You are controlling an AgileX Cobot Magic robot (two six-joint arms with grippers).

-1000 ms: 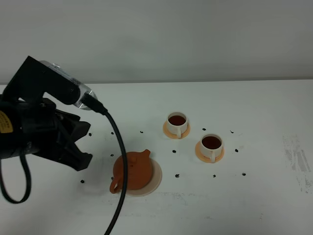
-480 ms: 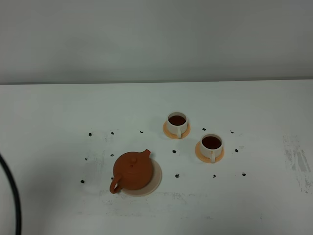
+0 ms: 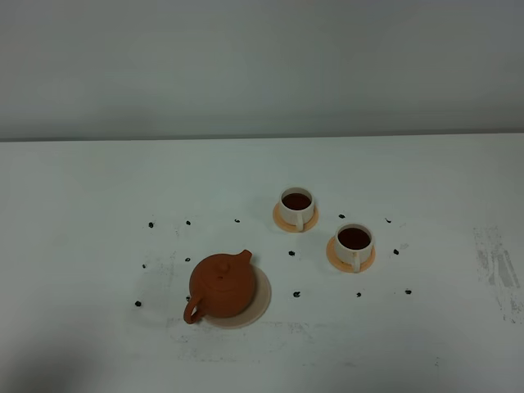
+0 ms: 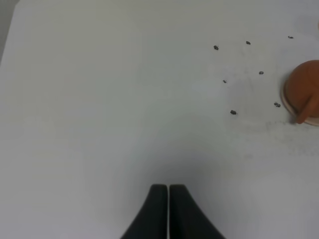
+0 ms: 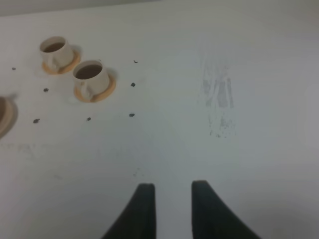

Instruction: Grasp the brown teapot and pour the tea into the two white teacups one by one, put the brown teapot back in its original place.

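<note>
The brown teapot (image 3: 221, 285) stands upright on the pale beige coaster disc (image 3: 260, 296), spout toward the cups; it also shows at the edge of the left wrist view (image 4: 305, 89). Two white teacups, one farther back (image 3: 295, 207) and one nearer (image 3: 354, 243), sit on orange saucers and hold dark tea (image 3: 354, 237). They show in the right wrist view too (image 5: 54, 50) (image 5: 90, 75). Neither arm is in the high view. My left gripper (image 4: 168, 188) is shut and empty, well away from the teapot. My right gripper (image 5: 172, 185) is open and empty, away from the cups.
Small black marks (image 3: 296, 293) dot the white table (image 3: 98, 205) around the teapot and cups. A grey smudge (image 3: 495, 262) lies at the table's right side. A pale wall runs behind the table.
My left arm has pulled out of the high view to the lower left; its cable is gone too. The teapot and cups have not moved.
</note>
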